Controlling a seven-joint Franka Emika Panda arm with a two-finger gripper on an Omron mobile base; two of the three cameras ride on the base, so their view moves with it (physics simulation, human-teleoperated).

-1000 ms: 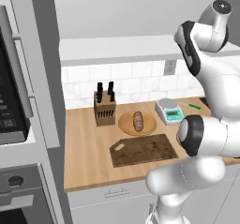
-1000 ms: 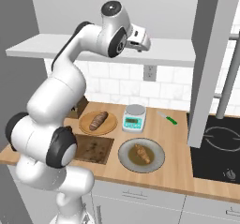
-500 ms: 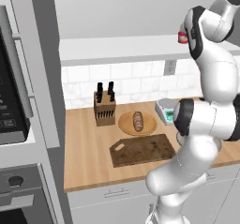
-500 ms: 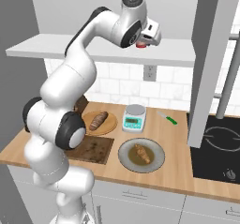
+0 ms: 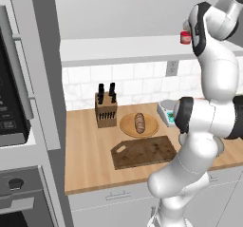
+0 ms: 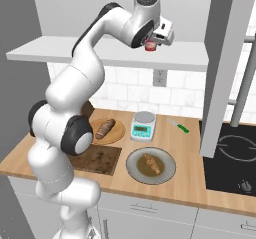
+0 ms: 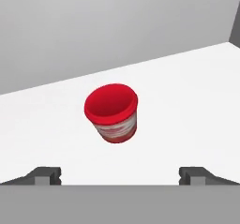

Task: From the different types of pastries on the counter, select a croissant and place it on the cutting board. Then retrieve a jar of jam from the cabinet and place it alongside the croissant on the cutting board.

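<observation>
The counter carries the board, bare, with the loaf on a wooden plate behind it and the croissant on a dark plate beside it, while the jar stands on the white shelf, just ahead of the wide-open gripper.

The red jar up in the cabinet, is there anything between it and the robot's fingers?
No. In the hand view, bare white cabinet floor lies between the open gripper and the jar of jam. Nothing blocks the way.
</observation>
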